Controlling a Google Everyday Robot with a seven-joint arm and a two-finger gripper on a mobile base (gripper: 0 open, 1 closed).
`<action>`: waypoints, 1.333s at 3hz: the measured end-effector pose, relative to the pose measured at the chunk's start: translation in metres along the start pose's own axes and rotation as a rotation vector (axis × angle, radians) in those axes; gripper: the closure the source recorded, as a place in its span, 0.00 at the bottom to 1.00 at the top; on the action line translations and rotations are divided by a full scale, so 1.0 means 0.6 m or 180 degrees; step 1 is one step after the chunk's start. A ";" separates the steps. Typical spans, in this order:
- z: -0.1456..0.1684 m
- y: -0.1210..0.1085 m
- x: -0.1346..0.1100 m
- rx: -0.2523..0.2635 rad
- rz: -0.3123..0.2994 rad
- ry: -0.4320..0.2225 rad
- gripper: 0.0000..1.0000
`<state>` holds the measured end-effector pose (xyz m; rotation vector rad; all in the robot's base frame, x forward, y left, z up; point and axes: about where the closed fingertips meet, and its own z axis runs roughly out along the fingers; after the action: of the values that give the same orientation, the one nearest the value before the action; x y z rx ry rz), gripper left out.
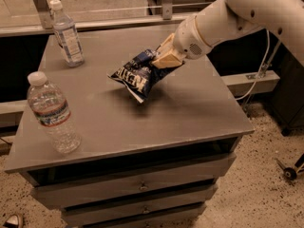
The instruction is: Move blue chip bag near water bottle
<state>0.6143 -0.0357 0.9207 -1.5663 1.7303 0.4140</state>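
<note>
seeing the blue chip bag hanging tilted over the middle of the grey tabletop, white lettering facing the camera, lower end pointing down toward the surface, dark shadow lying right beneath it. not telling whether the lowest tip is touching the top. noting the gripper at the bag's upper right end, tan fingers clenched on the crinkled foil, grasping it. tracing the white arm running up and right from there to the frame's top edge.

finding the water bottle standing upright at the near left corner of the tabletop, white cap on, red and blue striped band around its upper half, well apart from the bag, down-left of it. spotting a second clear bottle with a tall white and light-blue label standing upright at the far left corner, also well apart from the bag.

noting drawers stacked under the tabletop, a pale cable dangling to the right of the arm, speckled floor around the cabinet, a caster wheel at the right edge.
</note>
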 end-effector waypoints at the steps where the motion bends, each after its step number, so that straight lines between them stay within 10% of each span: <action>1: 0.017 0.052 -0.008 -0.0265 -0.0107 -0.0050 1.00; 4: 0.072 0.140 -0.042 -0.0641 -0.0130 -0.0193 1.00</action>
<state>0.5472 0.0279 0.8897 -1.7091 1.6489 0.6250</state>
